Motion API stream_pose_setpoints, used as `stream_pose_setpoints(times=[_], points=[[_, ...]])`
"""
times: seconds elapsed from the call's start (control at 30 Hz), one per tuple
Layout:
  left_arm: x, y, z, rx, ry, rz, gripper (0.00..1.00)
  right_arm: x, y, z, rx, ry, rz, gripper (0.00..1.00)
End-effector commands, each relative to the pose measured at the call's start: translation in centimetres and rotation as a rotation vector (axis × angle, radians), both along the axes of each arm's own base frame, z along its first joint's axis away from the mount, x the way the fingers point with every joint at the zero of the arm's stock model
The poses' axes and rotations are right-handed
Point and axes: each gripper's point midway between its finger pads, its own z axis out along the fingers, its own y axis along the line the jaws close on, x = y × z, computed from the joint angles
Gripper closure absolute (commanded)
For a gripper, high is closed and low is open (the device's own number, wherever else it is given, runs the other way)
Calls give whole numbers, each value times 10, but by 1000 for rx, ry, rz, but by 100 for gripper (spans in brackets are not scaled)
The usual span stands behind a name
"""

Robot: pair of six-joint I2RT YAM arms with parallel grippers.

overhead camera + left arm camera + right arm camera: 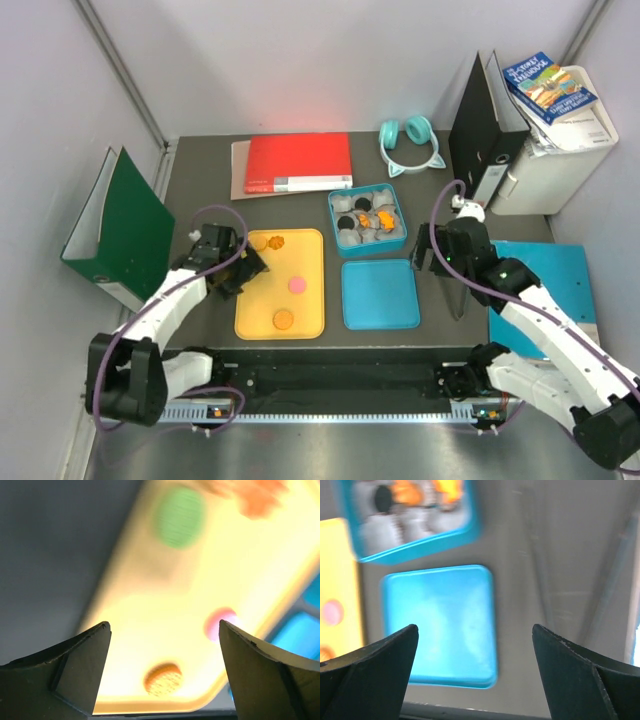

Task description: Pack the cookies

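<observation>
Just ahead of the released left pincer (163,624), cookies (163,679) lie on the yellow tray (145,600).

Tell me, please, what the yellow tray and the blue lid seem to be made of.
The yellow tray looks like smooth matte plastic, given its rounded moulded corners and raised rim. The blue lid could be plastic or painted tin; its faint sheen leaves that open.

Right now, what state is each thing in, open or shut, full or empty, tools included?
Yellow tray, five cookies left on it.
Teal box, open, paper cups partly filled.
Teal lid, off, flat beside the tray.
Left tool, open, empty, above the tray.
Right tool, open, empty.
Red book, closed, lying flat.
Green binder, shut, upright.
</observation>
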Motion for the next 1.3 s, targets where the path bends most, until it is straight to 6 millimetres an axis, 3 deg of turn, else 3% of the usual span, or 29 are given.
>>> stream_pose_setpoints(times=[0.0,0.17,0.2,0.27,0.3,0.37,0.4,0.63,0.9,1.1,1.27], points=[[28,-65,48,-10,-235,-210,8,10,49,31,95,-134,177,6],[17,-142,48,-6,-233,-435,7,3,61,8,51,-125,199,7],[16,-151,32,23,-192,-457,7,2,61,5,49,-125,194,7],[9,-179,28,30,-184,-519,7,0,60,3,59,-135,181,7],[6,-186,11,52,-143,-539,7,-1,59,2,64,-138,172,7],[5,-208,12,62,-152,-586,9,-2,56,3,67,-150,161,7],[4,-210,3,87,-133,-594,9,-2,55,6,73,-162,158,7],[13,-227,8,111,-195,-598,21,-6,44,3,44,-174,144,7],[13,-240,-13,123,-162,-634,39,-7,41,-4,29,-164,144,6],[11,-242,-31,149,-125,-654,43,-9,39,-8,21,-156,139,6],[9,-233,-47,214,-60,-646,62,-9,36,-10,7,-150,128,7]])
